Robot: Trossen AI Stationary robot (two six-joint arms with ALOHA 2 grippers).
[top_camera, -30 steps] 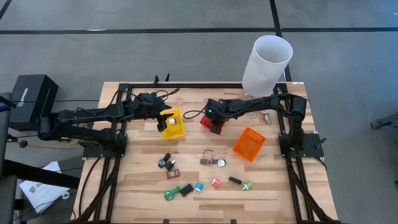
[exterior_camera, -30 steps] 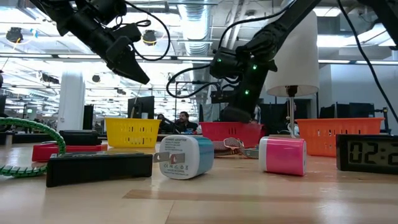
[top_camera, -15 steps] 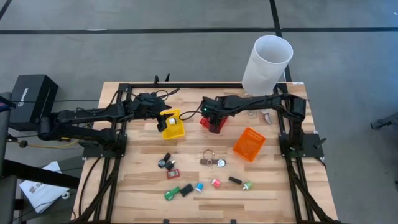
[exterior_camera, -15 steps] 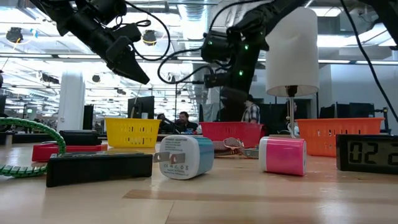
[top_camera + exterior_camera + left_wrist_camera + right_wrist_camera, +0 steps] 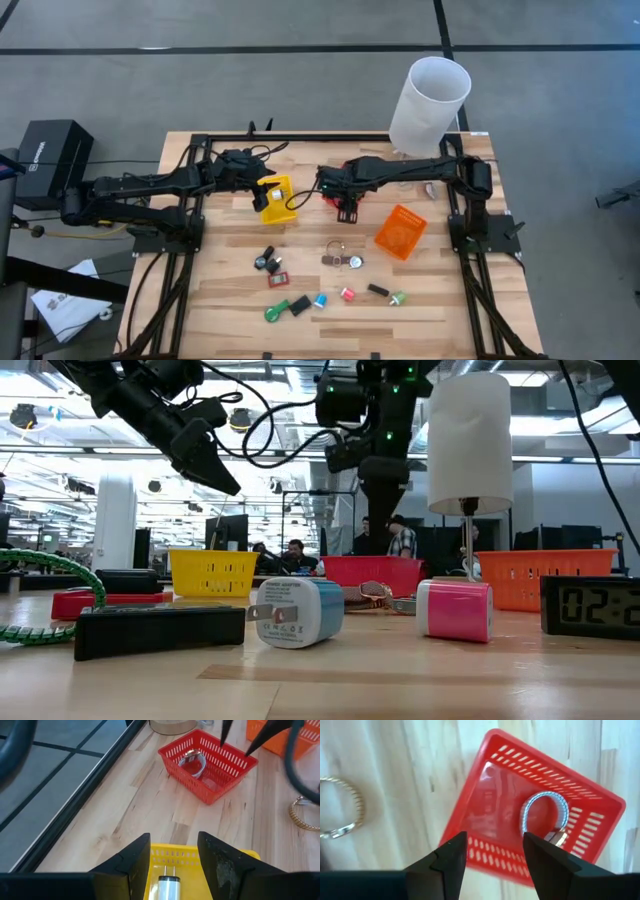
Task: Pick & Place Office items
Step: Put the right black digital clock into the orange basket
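Three bins stand across the far half of the counter [image 5: 220, 300]: one bin [image 5: 279, 200] at left, a second [image 5: 340, 197] in the middle, a third [image 5: 401, 231] to the right and nearer. A cylinder [image 5: 429, 104] stands at the far right corner. The left hand [image 5: 262, 193] hangs over the left bin, the right hand [image 5: 345, 205] over the middle one, which holds a ring [image 5: 545, 817]. The small items [image 5: 320, 278] lie scattered near, before the bins.

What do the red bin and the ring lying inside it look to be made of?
Red bin: seemingly moulded plastic, glossy, with slotted walls and light glaring off its floor. Ring inside it: probably metal, a silvery ribbed band with bright glints, perhaps a coiled or stretch type; the pictures do not settle which.
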